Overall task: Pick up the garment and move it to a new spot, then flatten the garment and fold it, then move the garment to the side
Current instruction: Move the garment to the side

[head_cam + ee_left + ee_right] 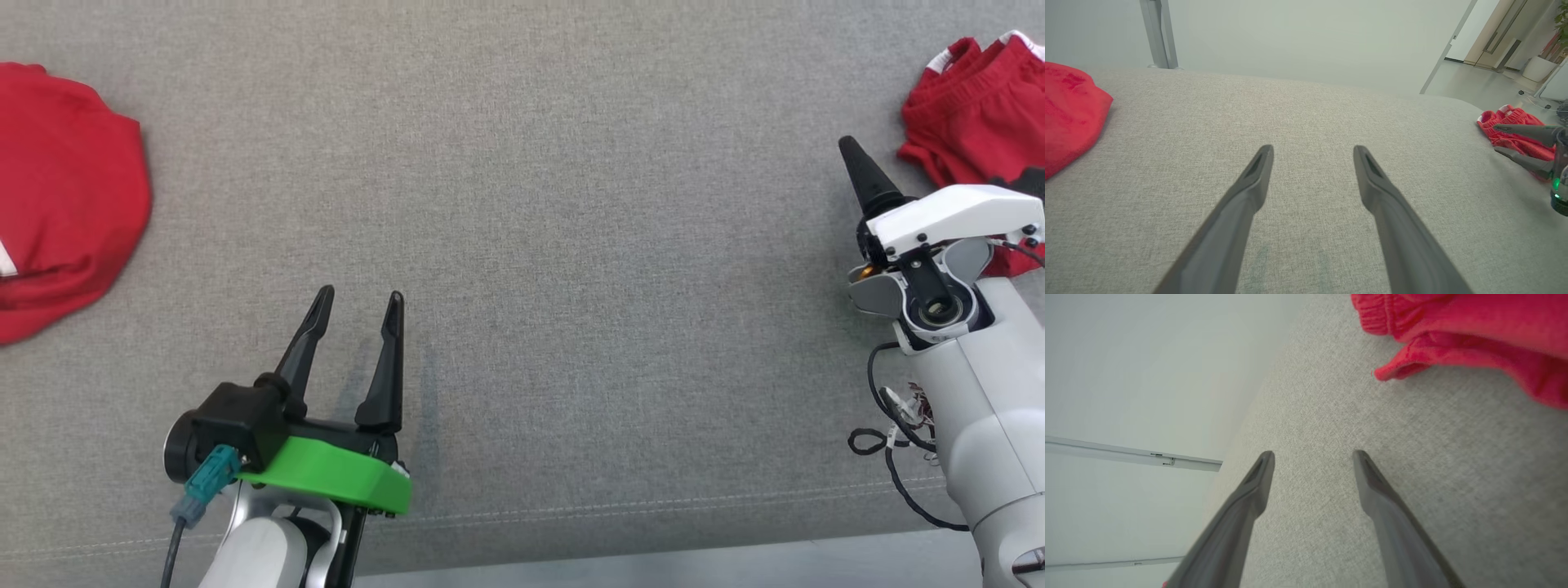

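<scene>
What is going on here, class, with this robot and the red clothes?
A two-armed robot is working over a grey cloth-covered surface. Its right gripper stands open and empty beside a folded red garment at the right edge, fingers clear of the fabric. Its left gripper, also open and empty, hovers over bare surface. A second red garment lies far to the left. Nothing is being held, and the piece at the right edge is already folded.

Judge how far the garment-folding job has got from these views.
Done, seemingly: the red shorts lie in a compact bundle at the right edge of the grey surface, a second red garment at its left. In hand: nothing; left gripper and right gripper are open and empty. Left: perhaps nothing, though the fold's neatness can't be judged.
</scene>
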{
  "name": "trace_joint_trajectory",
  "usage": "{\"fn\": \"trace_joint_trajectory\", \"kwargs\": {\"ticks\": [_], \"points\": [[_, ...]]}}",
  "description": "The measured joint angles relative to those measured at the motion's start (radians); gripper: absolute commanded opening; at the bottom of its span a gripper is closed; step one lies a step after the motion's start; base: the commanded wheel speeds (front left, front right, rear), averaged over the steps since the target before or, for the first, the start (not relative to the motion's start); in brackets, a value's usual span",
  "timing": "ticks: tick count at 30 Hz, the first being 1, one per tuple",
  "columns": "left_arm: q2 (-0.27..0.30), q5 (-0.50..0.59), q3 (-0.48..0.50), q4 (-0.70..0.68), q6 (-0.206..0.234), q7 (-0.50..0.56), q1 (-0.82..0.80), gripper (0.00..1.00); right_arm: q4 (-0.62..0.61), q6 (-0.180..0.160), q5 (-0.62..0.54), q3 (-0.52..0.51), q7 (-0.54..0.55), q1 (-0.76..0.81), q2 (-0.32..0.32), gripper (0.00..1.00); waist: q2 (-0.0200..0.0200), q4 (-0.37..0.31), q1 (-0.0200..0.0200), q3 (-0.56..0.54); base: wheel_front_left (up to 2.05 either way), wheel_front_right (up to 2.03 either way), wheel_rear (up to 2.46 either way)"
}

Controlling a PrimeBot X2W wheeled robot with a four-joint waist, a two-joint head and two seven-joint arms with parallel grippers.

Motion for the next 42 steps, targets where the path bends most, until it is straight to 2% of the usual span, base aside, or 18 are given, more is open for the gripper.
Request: {"fn": "trace_joint_trajectory", "kwargs": {"ticks": [5,12,14,17,22,29,35,42], "points": [[-0.003,-0.008,0.001,0.016,-0.005,-0.012,0.001,1.00,-0.057,0.023,-0.049,0.021,-0.050,0.014,-0.013,1.00,0.0000,0.005,0.0000,-0.033,0.00,0.00,0.00],[-0.015,-0.018,0.012,0.045,-0.004,-0.030,0.023,1.00,-0.174,0.030,-0.348,0.127,-0.297,0.081,-0.162,1.00,0.0000,0.029,0.0000,-0.094,0.00,0.00,0.00],[-0.015,-0.025,0.016,0.053,-0.004,-0.031,0.032,1.00,-0.194,0.024,-0.393,0.143,-0.324,0.113,-0.165,1.00,0.0000,0.038,0.0000,-0.110,0.00,0.00,0.00],[-0.015,-0.027,0.020,0.064,-0.004,-0.034,0.050,1.00,-0.220,-0.009,-0.454,0.169,-0.318,0.167,-0.163,1.00,0.0000,0.051,0.0000,-0.133,0.00,0.00,0.00],[0.000,-0.027,0.043,0.081,-0.002,-0.042,0.074,1.00,-0.276,-0.083,-0.566,0.216,-0.309,0.240,-0.152,1.00,0.0000,0.068,0.0000,-0.174,0.00,0.00,0.00],[0.028,-0.027,0.084,0.092,0.009,-0.043,0.119,1.00,-0.397,-0.173,-0.660,0.246,-0.308,0.317,-0.088,1.00,0.0000,0.052,0.0000,-0.217,0.00,0.00,0.00],[0.035,-0.027,0.105,0.095,0.015,-0.052,0.136,1.00,-0.465,-0.190,-0.744,0.234,-0.308,0.386,-0.084,1.00,0.0000,0.000,0.0000,-0.233,0.00,0.00,0.00],[0.039,-0.027,0.114,0.112,0.019,-0.053,0.174,1.00,-0.497,-0.192,-0.800,0.154,-0.305,0.488,-0.097,1.00,0.0000,-0.063,0.0000,-0.255,0.00,0.00,0.00]]}}
